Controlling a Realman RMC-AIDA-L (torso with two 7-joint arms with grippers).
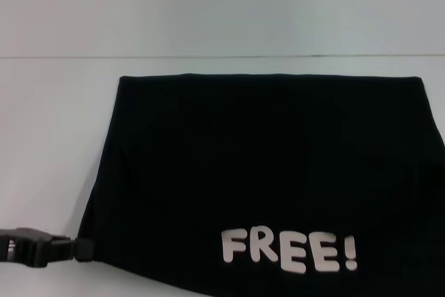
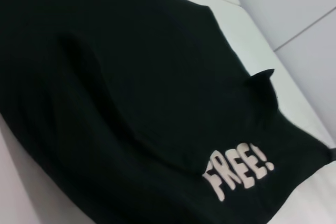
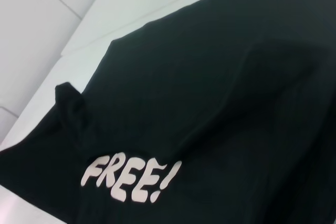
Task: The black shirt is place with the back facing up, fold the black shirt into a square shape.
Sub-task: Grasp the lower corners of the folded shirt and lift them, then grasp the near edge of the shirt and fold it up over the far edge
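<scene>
The black shirt point(image 1: 264, 165) lies on the white table, folded into a wide block, with the cream "FREE!" letters point(image 1: 288, 252) facing up near the front edge. It also shows in the left wrist view point(image 2: 131, 93) and the right wrist view point(image 3: 210, 108). My left gripper point(image 1: 82, 249) is at the front left, its tip against the shirt's near left corner, and looks shut on the fabric edge. A small peak of fabric stands up on each side edge point(image 2: 262, 77) point(image 3: 65, 94). The right gripper is out of view.
The white table point(image 1: 55, 137) has bare room to the left of the shirt and behind it. A light wall point(image 1: 222, 5) rises behind the table's back edge. The shirt's right side runs out of the head view.
</scene>
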